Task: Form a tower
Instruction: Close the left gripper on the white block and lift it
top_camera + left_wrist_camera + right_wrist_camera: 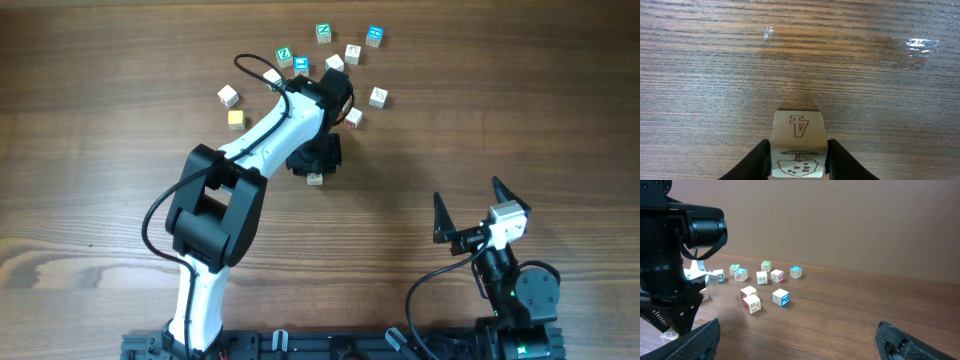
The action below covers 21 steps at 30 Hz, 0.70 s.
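Near the tabletop's [90, 110] centre: left hand [799, 152] astride one pale cube [799, 126].
Its fingers closely flank the cube, which rests on the wood; whether they grip cannot be told. Loose cubes [352, 52] lie beyond. Right hand [467, 192] gapes wide, empty.

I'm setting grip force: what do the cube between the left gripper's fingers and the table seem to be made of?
Cube: apparently pale, unpainted wood with a matte finish. Its dark line-drawn marks look burnt or printed on. Table: wood or wood-look laminate. It shows brown grain streaks, and the glare patches suggest a slight sheen.
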### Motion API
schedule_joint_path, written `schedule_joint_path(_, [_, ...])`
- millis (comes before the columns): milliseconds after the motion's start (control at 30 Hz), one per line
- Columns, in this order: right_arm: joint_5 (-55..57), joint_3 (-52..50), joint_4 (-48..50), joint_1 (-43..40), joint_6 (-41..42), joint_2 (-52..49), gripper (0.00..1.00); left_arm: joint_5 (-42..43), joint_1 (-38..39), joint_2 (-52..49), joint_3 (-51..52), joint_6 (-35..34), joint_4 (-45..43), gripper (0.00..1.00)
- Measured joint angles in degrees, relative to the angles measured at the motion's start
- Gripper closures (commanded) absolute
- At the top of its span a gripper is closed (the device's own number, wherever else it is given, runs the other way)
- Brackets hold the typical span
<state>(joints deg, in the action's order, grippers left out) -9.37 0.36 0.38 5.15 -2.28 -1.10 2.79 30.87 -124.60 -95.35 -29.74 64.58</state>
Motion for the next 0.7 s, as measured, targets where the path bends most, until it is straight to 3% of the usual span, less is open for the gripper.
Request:
schedule_joint_path(533, [0.0,0.0,0.0,0.0,0.0,0.0,0.00,-1.3,0.0,0.0,0.0,-0.2,-0.3,0.58])
schedule_joint_path(600, [0.0,0.0,0.0,0.0,0.0,0.0,0.00,-1.5,0.0,0.0,0.0,-0.2,-0.3,0.67])
schedule_joint_path(700, [0.0,0.0,0.0,0.0,0.0,0.0,0.00,-1.7,0.0,0.0,0.0,-0.3,-0.3,0.69])
